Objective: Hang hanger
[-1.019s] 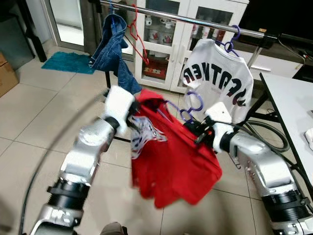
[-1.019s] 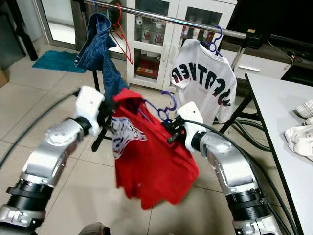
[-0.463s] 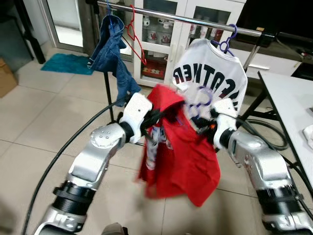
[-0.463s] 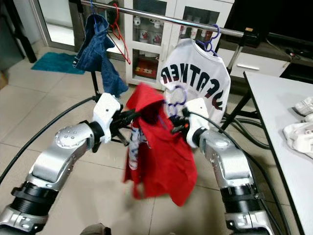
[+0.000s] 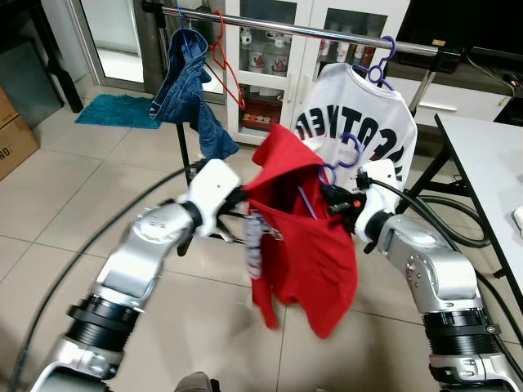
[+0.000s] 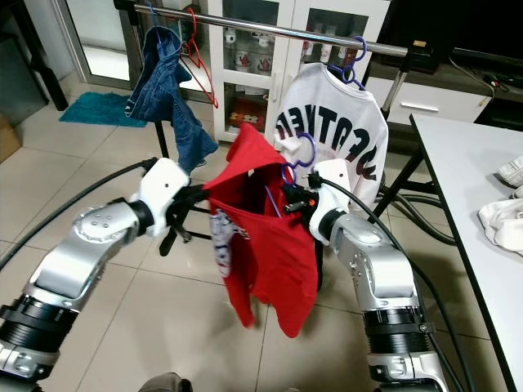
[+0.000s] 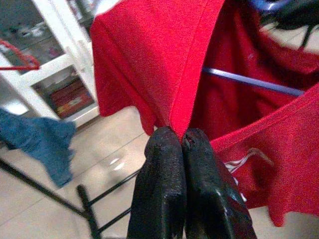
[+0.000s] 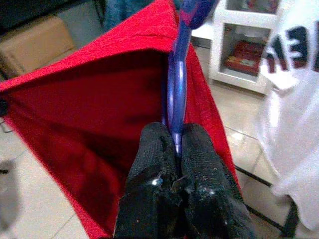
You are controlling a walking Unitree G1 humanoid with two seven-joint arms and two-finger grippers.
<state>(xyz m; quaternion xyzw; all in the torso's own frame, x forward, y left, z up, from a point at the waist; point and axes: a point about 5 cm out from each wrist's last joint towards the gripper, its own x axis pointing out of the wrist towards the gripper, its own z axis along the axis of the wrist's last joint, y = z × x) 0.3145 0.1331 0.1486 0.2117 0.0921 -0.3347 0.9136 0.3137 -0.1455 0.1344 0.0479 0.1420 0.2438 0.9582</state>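
Below the clothes rail [image 5: 327, 33], the right gripper [image 8: 172, 144] pinches the purple hanger [image 8: 177, 84] inside the red shirt [image 5: 298, 229], while the left gripper [image 7: 179, 142] clamps the shirt's collar edge

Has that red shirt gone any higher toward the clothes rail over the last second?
No. The red shirt has stayed at about the same height below the rail; its top still overlaps the hanging white shirt.

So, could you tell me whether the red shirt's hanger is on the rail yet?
Not yet: the purple hanger sits below the rail, shut in the right pincer.
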